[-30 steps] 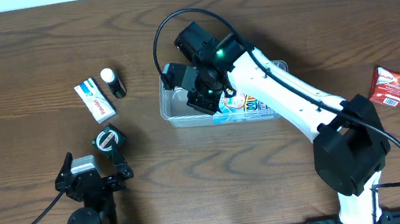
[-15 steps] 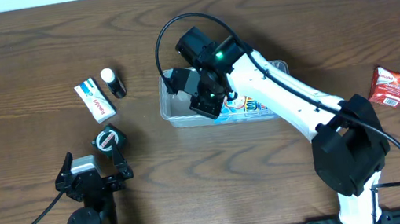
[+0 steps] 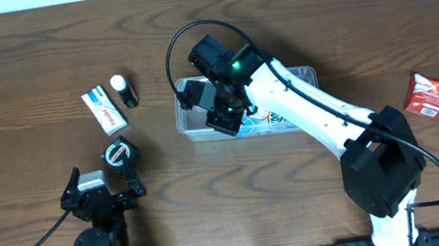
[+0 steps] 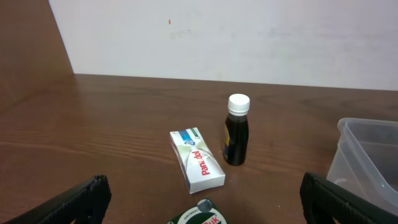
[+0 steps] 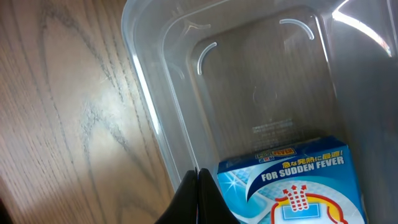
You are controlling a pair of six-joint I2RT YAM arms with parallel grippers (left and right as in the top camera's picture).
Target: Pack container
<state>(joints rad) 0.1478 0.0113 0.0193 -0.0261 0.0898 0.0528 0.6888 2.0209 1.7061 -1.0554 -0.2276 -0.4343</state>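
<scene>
The clear plastic container [image 3: 306, 72] lies at the table's middle, and a blue and white fever-patch box [image 3: 275, 118] lies inside it. My right gripper [image 3: 221, 121] is at the container's left end. In the right wrist view its fingers [image 5: 198, 177] are pressed together on the container's side wall [image 5: 158, 106], next to the blue box [image 5: 298, 180]. My left gripper [image 3: 104, 177] is open and empty near the front left. In the left wrist view [image 4: 202, 193] it is spread wide over a green round tin [image 4: 199, 215].
A white Panadol box [image 3: 104, 110] [image 4: 197, 160] and a dark bottle with a white cap [image 3: 123, 91] [image 4: 236, 130] stand at the left. The green tin [image 3: 118, 152] lies just ahead of the left gripper. A red box [image 3: 424, 95] lies at the far right.
My right gripper has shifted slightly toward the table's front and down at the container's left end. The container has barely moved. The left arm has not moved.
</scene>
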